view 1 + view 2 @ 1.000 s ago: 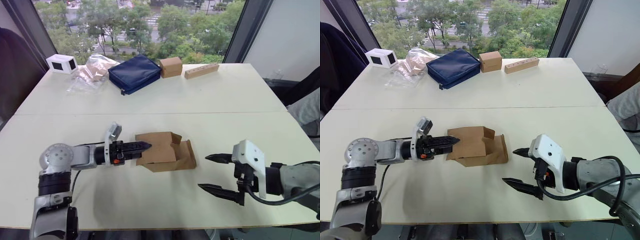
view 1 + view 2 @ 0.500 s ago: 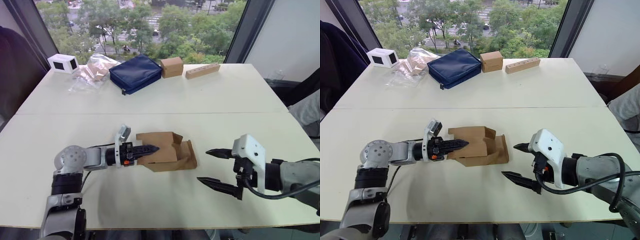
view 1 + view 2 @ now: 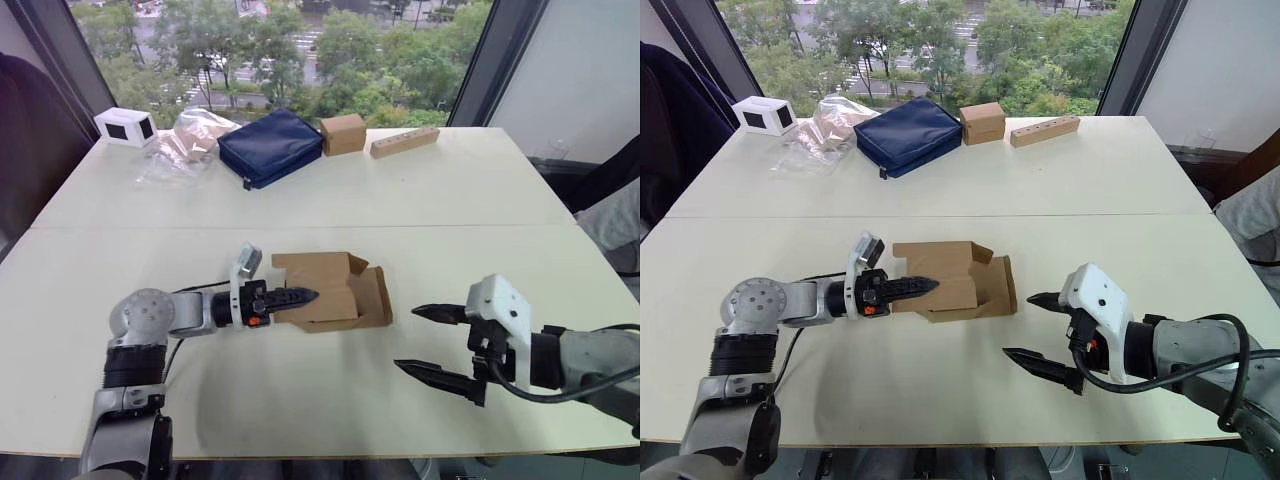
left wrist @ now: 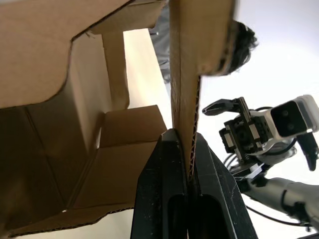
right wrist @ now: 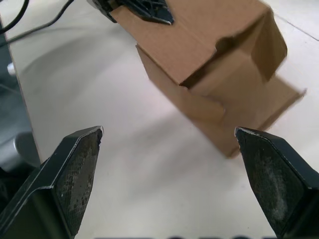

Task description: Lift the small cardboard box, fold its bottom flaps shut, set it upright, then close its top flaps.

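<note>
The small cardboard box (image 3: 335,290) lies on its side at the middle of the white table (image 3: 300,200), both ends open. My left gripper (image 3: 303,295) comes in from the left and is shut on a cardboard panel (image 4: 199,55) at the box's left end. Past that panel, the left wrist view looks into the hollow inside. At the right end the top flaps (image 5: 234,64) hang loose, one with a notched edge. My right gripper (image 3: 406,337) hovers open to the right of the box, apart from it, with nothing between its fingers (image 5: 79,159).
Along the far edge sit a white box (image 3: 125,127), a clear plastic bag (image 3: 185,140), a navy pouch (image 3: 270,146), another small brown box (image 3: 342,133) and a long wooden block (image 3: 404,142). A person (image 3: 612,215) sits past the table's right side.
My left gripper went from open to shut on the box's left-end panel. The box has tipped and shifted slightly. The right gripper has barely moved.
</note>
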Controlling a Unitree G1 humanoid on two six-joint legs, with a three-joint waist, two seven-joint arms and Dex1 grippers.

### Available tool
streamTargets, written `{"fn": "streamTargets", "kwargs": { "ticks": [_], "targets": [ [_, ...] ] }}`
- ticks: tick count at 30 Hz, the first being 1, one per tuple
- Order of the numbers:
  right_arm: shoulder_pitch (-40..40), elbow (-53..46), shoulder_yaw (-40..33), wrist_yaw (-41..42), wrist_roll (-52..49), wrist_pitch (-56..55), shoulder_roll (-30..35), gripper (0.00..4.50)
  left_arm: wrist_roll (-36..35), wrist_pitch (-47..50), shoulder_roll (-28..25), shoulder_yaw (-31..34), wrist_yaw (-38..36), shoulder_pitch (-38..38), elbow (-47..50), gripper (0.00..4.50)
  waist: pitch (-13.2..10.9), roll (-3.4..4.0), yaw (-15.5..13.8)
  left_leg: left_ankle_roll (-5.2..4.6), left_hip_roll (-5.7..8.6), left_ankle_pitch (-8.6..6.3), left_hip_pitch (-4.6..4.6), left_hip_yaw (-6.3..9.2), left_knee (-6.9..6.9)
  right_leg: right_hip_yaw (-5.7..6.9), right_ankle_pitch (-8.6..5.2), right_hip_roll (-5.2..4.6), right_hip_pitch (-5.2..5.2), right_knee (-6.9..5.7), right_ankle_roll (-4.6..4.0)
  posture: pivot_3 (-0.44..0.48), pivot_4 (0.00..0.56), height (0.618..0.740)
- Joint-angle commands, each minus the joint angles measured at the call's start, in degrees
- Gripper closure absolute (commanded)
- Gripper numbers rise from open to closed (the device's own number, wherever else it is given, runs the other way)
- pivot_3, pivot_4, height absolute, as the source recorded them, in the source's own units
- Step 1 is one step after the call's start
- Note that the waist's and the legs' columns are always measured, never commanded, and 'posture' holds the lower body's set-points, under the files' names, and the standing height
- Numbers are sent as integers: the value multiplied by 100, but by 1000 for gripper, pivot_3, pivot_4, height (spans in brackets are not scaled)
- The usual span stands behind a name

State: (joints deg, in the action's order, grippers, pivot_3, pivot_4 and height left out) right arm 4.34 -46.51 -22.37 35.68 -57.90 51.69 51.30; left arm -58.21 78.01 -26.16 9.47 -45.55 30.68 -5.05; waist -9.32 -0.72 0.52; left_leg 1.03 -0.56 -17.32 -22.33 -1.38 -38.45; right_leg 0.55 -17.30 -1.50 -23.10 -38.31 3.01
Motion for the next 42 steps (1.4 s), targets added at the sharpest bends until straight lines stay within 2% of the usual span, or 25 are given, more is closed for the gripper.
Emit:
{"fn": "streamTargets", "kwargs": {
  "ticks": [1,3,8,9,10,12,15,17,22,25,42],
  "targets": [
    [-342,314,-410,-303,-405,-392,-396,555,419,-825,-539,-317,-675,514,510,4500,-1,-1,-4,0,0,0,-1,0,0,0,0,0,0,0,0,0,150,740],
    [-709,572,-437,-564,-543,-570,-666,1031,635,-1179,-794,-467,-977,828,540,4500,0,-1,-5,-2,1,-1,0,-1,0,-1,0,0,0,1,0,0,150,740],
    [-1647,1010,-157,-1076,-624,-873,-1222,3076,993,-1746,-1193,-777,-1616,1432,522,4500,0,1,3,-2,3,-1,-1,-3,0,-2,0,0,-1,2,0,0,150,740],
    [-1738,1042,-113,-1129,-603,-902,-1275,3364,1033,-1796,-1215,-809,-1678,1476,509,4500,0,1,7,-2,3,-1,-1,-3,1,-2,0,1,-3,2,0,0,150,740],
    [-1954,1104,17,-1210,-616,-923,-1371,3866,1114,-1902,-1273,-864,-1790,1600,461,4500,-1,2,7,-2,1,-1,-1,-3,2,-2,0,2,-3,2,0,0,150,740],
    [-2497,1281,320,-1442,-568,-1025,-1659,4445,1292,-2130,-1386,-956,-2041,1942,314,4500,-2,0,30,-4,0,-2,-3,-3,1,-2,0,3,-7,-1,0,0,150,740],
    [-3444,1695,855,-1956,-33,-1175,-2135,4445,1427,-2361,-1428,-990,-2360,2426,14,4500,-3,1,39,-5,-1,-1,-9,-5,-14,-4,0,6,-16,-18,-1,0,150,740],
    [-3800,1884,1059,-2130,285,-1265,-2334,4445,1454,-2396,-1419,-1002,-2488,2568,-120,4500,-2,4,29,-5,-1,-1,-12,-6,-17,-5,0,7,-21,-22,-1,0,150,740],
    [-4188,2175,1268,-2292,755,-1510,-2690,4445,1553,-2520,-1373,-1053,-2626,2639,-232,4500,-3,4,13,-5,0,-1,-37,-6,-35,-5,0,4,-33,-21,0,0,150,740],
    [-4170,2247,1272,-2281,901,-1571,-2789,4445,1530,-2470,-1305,-989,-2633,2636,-244,4500,-3,4,15,-6,-1,-2,-66,-6,-65,-5,1,3,-49,-25,2,0,150,740],
    [-3504,1810,1449,-2042,919,-1478,-2937,4445,1473,-2392,-1054,-811,-2428,2567,-248,4500,-3,4,24,-26,-1,-13,-66,-5,-69,-6,3,3,-67,-68,6,0,150,740]
  ]
}}
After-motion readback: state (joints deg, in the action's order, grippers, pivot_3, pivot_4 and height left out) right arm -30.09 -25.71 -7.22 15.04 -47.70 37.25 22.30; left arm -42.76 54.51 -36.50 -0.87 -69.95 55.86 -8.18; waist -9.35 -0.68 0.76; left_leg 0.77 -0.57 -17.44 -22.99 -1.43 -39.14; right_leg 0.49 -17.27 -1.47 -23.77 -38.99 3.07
